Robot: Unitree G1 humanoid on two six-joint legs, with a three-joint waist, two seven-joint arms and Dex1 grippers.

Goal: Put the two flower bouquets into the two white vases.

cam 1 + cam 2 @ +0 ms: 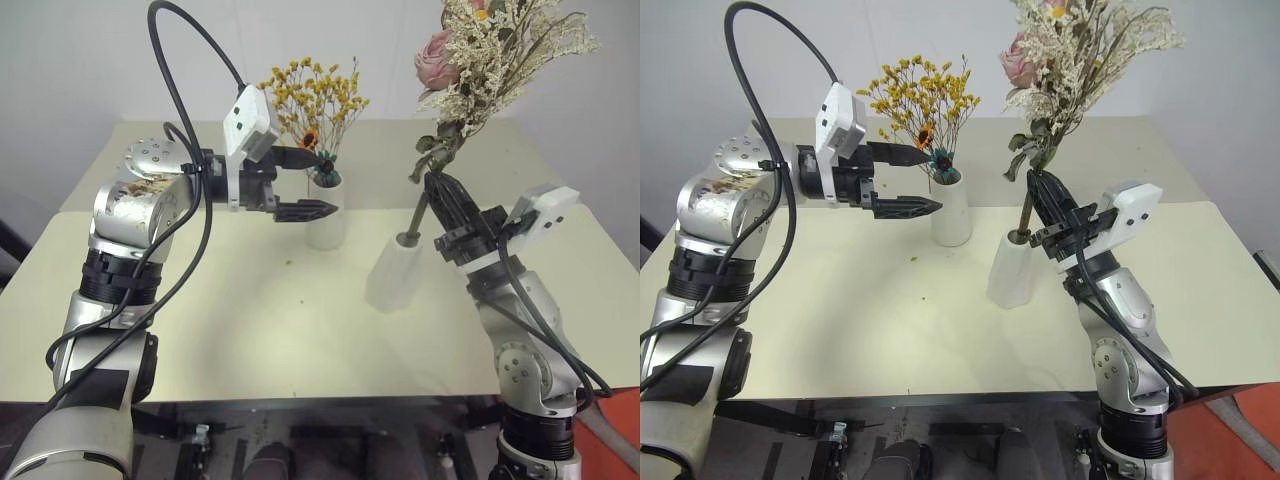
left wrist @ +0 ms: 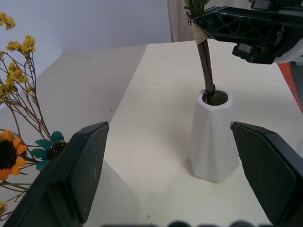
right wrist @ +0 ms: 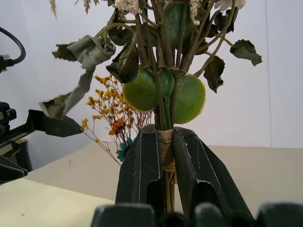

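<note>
Right pincer (image 1: 436, 196) pinches rose bouquet (image 1: 490, 45) upright, stems down in vase (image 1: 398, 270).

Head stereo pair overlooking table (image 1: 250, 330), wrist cameras close along fingers

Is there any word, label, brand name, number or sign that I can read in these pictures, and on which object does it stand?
None: no readable text on either white vase, the bouquets, the table or the grippers.

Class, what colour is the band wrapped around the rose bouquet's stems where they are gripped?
Tan band, best in the right wrist view.
</note>
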